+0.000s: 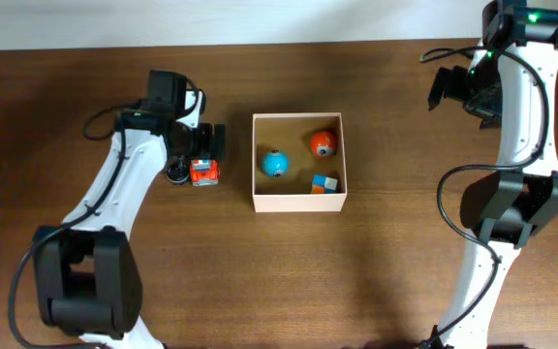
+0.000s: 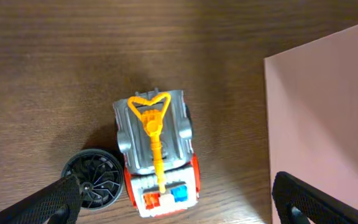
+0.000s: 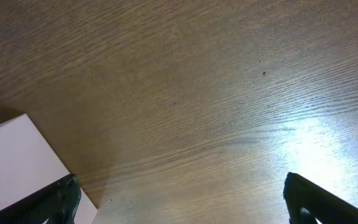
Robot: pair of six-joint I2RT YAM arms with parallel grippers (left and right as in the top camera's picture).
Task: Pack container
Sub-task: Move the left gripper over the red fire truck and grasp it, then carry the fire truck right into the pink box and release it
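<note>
The container [image 1: 298, 202], a square box with white walls and tan inside, sits mid-table and holds a blue ball [image 1: 274, 163], an orange ball [image 1: 323, 143] and a small multicoloured cube [image 1: 325, 182]. A red and grey toy truck [image 1: 202, 172] with an orange ladder lies left of the box; it fills the left wrist view [image 2: 157, 152] beside a loose black wheel [image 2: 93, 177]. My left gripper [image 2: 173, 202] is open, its fingers spread either side of the truck, above it. My right gripper [image 3: 182, 199] is open and empty over bare table, right of the box.
The black wheel [image 1: 177, 174] lies just left of the truck. The box's white wall shows in the left wrist view [image 2: 322, 112] and at the corner of the right wrist view [image 3: 17, 162]. Wooden table all round.
</note>
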